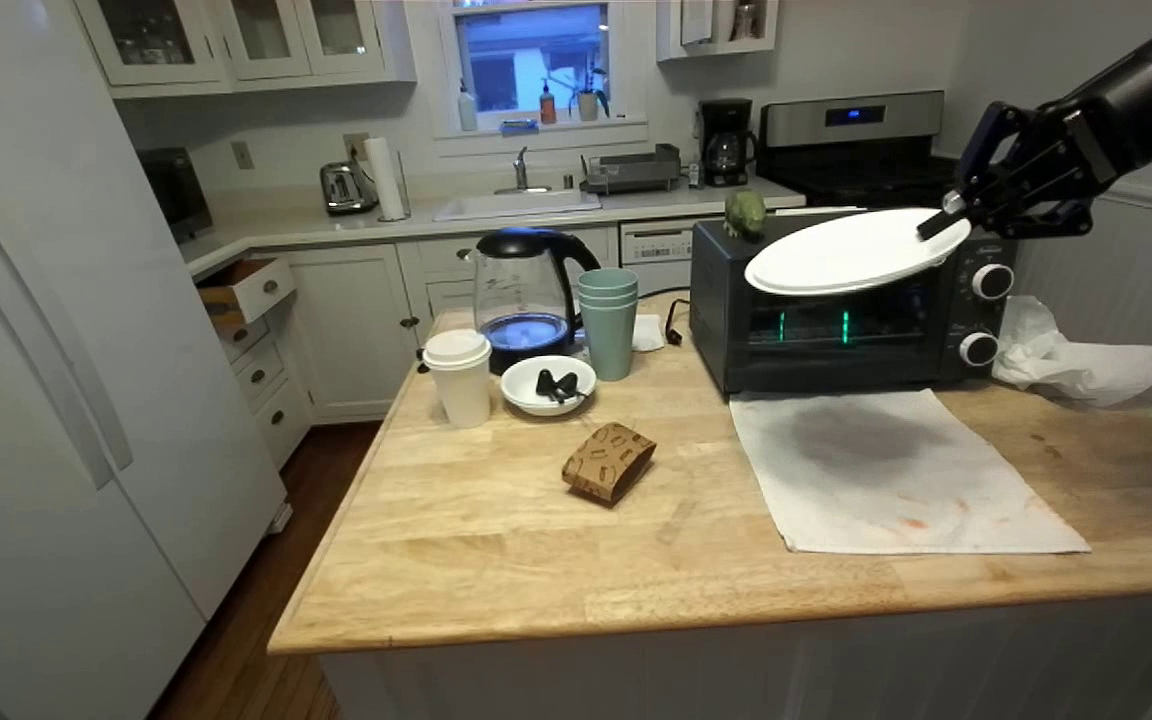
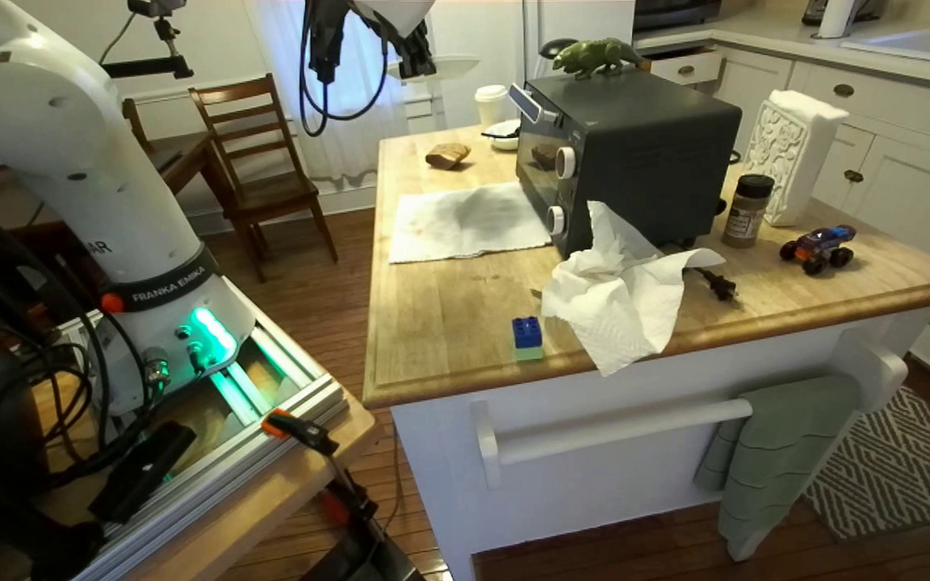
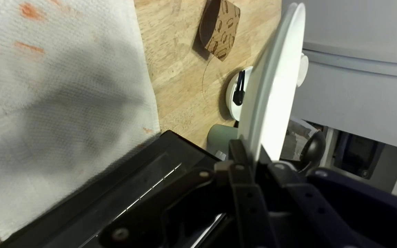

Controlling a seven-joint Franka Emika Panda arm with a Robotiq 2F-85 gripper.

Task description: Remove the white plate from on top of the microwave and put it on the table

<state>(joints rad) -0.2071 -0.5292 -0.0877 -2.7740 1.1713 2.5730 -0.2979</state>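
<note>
The white plate [image 1: 841,255] hangs in midair in front of the microwave [image 2: 651,161], its rim pinched in the tool [image 3: 250,155] — so lifting off seems done, lowering to the desk [image 1: 496,560] and releasing left — while, well apart from the microwave, the robot's base band [image 2: 168,284] reads "FRANKA EMIKA".

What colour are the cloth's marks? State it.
Orange; the marks show best in the wrist view.
</note>
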